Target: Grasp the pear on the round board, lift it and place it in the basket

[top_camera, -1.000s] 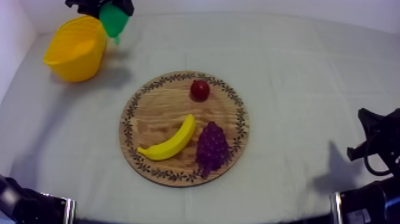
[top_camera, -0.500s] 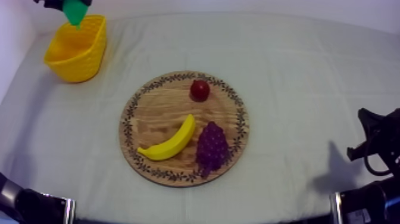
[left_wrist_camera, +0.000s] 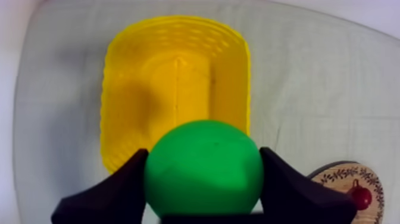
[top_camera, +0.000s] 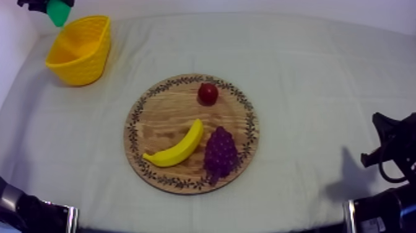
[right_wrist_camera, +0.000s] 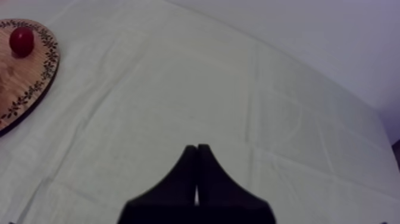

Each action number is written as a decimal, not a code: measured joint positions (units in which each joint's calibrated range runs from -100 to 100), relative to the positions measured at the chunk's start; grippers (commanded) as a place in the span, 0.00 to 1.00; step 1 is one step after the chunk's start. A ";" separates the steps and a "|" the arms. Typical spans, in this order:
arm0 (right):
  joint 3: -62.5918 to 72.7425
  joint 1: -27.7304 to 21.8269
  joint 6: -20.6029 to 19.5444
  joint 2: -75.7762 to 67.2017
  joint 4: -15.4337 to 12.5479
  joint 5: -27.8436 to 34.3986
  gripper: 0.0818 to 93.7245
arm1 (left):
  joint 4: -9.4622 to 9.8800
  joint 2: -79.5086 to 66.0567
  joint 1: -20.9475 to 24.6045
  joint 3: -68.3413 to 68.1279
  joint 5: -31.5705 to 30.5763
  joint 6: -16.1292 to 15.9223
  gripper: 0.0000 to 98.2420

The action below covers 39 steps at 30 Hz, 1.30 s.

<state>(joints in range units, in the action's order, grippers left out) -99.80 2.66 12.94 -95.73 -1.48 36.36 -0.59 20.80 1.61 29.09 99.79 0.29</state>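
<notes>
The green pear (top_camera: 59,11) hangs high over the table's far left corner, just beyond the yellow basket (top_camera: 79,51), with my left gripper (top_camera: 49,5) shut on it. In the left wrist view the pear (left_wrist_camera: 203,167) sits between the two black fingers (left_wrist_camera: 122,187), above the near rim of the empty basket (left_wrist_camera: 128,107). The round wooden board (top_camera: 162,124) lies mid-table. My right gripper (right_wrist_camera: 197,156) is shut on nothing over bare cloth; it rests low at the right edge (top_camera: 390,145).
On the board lie a banana (top_camera: 177,145), a bunch of grapes (top_camera: 220,153) and a small red fruit (top_camera: 207,93). The red fruit (right_wrist_camera: 22,41) and the board's rim (right_wrist_camera: 41,74) also appear in the right wrist view. The basket stands close to the table's left edge.
My left gripper has carried the pear leftward and farther back, from the basket's right side to beyond its far left rim. The right arm has stayed still.
</notes>
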 measured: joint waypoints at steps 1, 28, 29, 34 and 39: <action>0.00 0.00 0.00 0.00 0.00 0.00 0.00 | 0.00 0.28 0.04 0.07 0.00 0.00 0.49; 0.00 0.06 0.00 0.00 -0.02 0.00 0.00 | -0.33 18.87 1.28 7.07 -3.25 -0.29 0.51; 0.00 0.06 0.00 0.00 -0.02 0.00 0.00 | -0.33 19.52 1.28 7.14 -3.47 -0.29 0.51; 0.00 0.06 0.00 0.00 -0.02 0.00 0.00 | -1.18 21.91 1.73 8.05 -4.12 -0.02 0.55; 0.00 0.06 0.00 0.00 -0.02 0.00 0.00 | -1.95 24.38 2.20 8.82 -4.88 0.11 0.67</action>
<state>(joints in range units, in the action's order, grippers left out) -99.80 2.72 12.94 -95.73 -1.49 36.36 -2.53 45.18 3.81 37.91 94.91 0.40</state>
